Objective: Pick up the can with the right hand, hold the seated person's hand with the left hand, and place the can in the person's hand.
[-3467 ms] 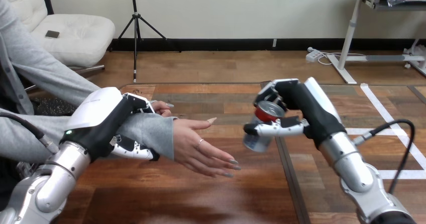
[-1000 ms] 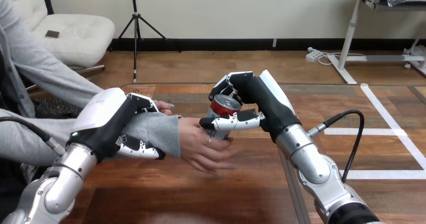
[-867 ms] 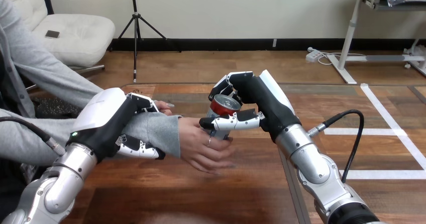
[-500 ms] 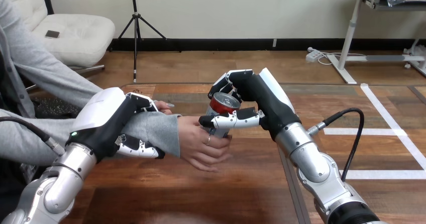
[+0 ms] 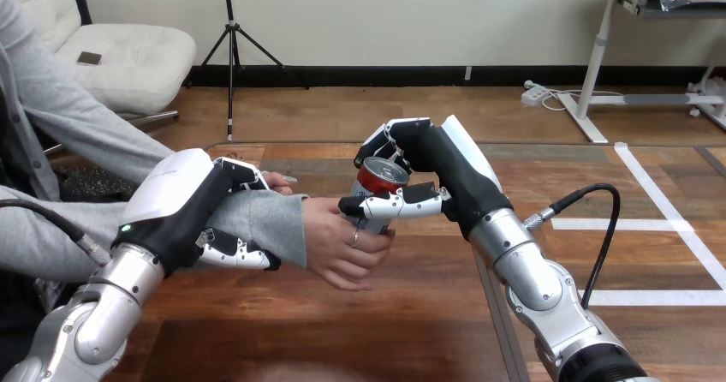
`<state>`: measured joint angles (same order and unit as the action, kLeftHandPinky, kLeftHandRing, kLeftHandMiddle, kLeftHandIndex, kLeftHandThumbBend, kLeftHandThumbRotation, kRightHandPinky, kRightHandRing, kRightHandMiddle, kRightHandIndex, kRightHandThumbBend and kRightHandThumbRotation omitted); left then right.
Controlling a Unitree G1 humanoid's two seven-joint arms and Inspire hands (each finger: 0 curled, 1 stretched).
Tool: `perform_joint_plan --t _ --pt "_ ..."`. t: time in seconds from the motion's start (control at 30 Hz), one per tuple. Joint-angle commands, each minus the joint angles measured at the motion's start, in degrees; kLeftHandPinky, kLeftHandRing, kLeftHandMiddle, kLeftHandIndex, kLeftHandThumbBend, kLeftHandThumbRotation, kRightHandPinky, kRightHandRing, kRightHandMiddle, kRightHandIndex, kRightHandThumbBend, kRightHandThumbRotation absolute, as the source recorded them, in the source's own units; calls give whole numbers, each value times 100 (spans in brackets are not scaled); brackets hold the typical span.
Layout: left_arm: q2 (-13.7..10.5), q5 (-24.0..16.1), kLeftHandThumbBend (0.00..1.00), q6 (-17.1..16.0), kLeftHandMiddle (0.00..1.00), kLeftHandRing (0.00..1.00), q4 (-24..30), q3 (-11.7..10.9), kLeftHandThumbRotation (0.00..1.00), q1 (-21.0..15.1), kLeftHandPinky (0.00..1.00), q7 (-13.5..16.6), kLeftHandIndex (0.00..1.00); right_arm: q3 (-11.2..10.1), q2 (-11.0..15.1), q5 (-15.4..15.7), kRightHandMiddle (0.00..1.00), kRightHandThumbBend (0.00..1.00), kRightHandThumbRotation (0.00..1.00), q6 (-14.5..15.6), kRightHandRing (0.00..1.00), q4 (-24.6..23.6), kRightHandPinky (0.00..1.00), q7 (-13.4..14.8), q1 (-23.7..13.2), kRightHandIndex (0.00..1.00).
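Observation:
A can with a red band and silver top stands upright over the middle of the table. My right hand is shut on it, thumb across its front and fingers behind its rim. The person's hand comes in from the left, back of the hand showing, its fingers curled round the can's lower part. My left hand is shut on the person's forearm, over the grey sleeve just behind the wrist, with fingers above it and thumb below.
The wooden table runs under both arms, with a dark seam down its right half. A black cable loops off my right forearm.
Since 3.5 s ago my right hand has carried the can leftward into the person's palm, whose fingers have curled round it. Over the last second nothing has visibly moved.

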<state>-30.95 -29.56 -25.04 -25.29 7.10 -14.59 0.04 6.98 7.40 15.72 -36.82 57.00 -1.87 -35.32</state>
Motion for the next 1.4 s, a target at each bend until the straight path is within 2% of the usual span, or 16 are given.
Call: perform_joint_plan --t 0.0,0.1,0.33,0.43,0.47,0.57,0.7,0.77,0.87,1.0,1.03,1.37 --pt "225 274 70 -195 37 30 121 -65 0 -363 25 157 44 -11 -27 -143 43 78 0 134 38 -413 34 -154 -426 45" --pt "221 298 70 -216 36 29 116 -67 0 -363 25 136 44 -33 -21 -208 44 80 1 269 40 -503 36 -268 -401 46" --pt "221 334 70 -241 36 29 103 -73 0 -359 24 114 44 -56 3 -338 48 84 18 532 45 -739 40 -499 -325 50" --pt "224 353 71 -205 37 30 119 -74 0 -350 25 88 44 -54 26 -373 50 87 30 611 48 -824 43 -573 -294 52" --pt "224 355 72 -199 38 32 123 -73 0 -349 27 86 44 -52 31 -377 51 89 38 627 49 -843 44 -583 -287 53" --pt "213 337 74 -128 40 34 179 -64 0 -325 29 64 45 -60 39 -400 53 92 46 649 51 -877 46 -620 -265 55" --pt "87 101 78 151 47 42 447 -2 2 -229 36 -35 50 -104 28 -506 57 97 57 585 56 -863 50 -708 -241 59" --pt "43 -11 81 168 54 50 502 22 11 -204 41 2 55 -109 29 -537 61 98 63 562 59 -864 52 -724 -235 62" --pt "-11 -110 83 175 60 56 594 36 19 -162 46 1 60 -106 40 -572 63 99 68 558 61 -867 54 -747 -231 64" --pt "-9 -80 84 271 66 63 734 -1 29 -78 52 -67 65 -96 70 -573 66 100 74 524 65 -870 56 -745 -219 67" --pt "-9 -65 83 291 68 66 762 -10 35 -60 54 -90 68 -96 75 -573 68 100 77 520 66 -873 58 -744 -215 69" --pt "-27 74 78 320 76 74 885 -80 54 51 61 -250 76 -140 113 -635 73 100 89 442 70 -801 62 -818 -200 73"
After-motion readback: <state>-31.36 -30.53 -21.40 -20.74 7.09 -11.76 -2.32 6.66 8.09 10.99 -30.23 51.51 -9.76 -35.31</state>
